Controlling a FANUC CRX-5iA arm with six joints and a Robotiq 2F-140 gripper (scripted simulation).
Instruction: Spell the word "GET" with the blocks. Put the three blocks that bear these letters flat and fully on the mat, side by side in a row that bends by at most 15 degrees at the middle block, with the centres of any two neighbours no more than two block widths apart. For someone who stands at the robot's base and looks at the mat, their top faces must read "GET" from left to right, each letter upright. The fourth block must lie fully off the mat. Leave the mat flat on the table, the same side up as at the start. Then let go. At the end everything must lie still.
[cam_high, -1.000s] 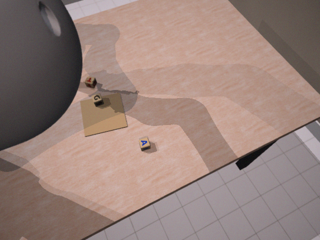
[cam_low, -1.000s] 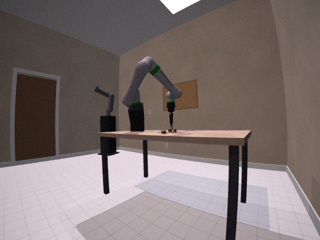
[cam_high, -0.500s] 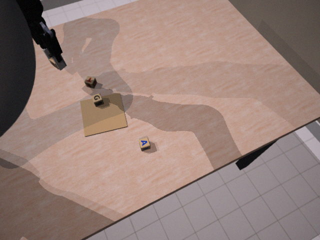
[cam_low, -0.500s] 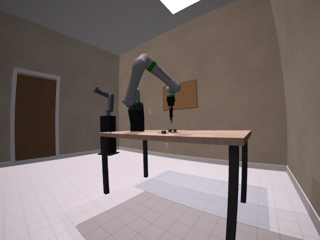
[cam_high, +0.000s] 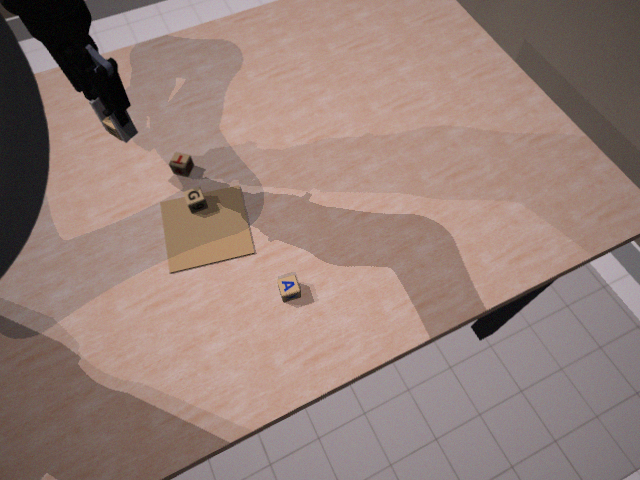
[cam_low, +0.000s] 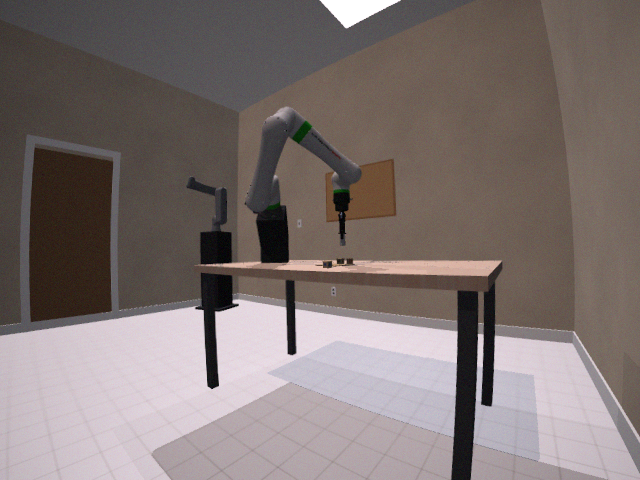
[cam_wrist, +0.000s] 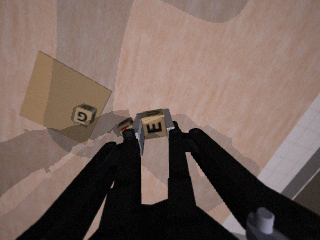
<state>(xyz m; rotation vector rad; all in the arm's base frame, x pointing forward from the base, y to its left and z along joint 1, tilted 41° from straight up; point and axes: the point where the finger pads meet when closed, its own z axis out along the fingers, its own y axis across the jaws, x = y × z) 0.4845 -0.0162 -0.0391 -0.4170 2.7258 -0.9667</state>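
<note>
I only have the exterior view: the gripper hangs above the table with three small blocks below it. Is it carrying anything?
Observer: Yes. In the wrist view, the gripper is shut on the E block.
Operator: Is anything on the mat?
Observer: Only the G block, near one corner of the mat.
Operator: Where is T?
Observer: The T block sits on the table just beyond that corner. The A block lies off the mat on the opposite side.
</note>
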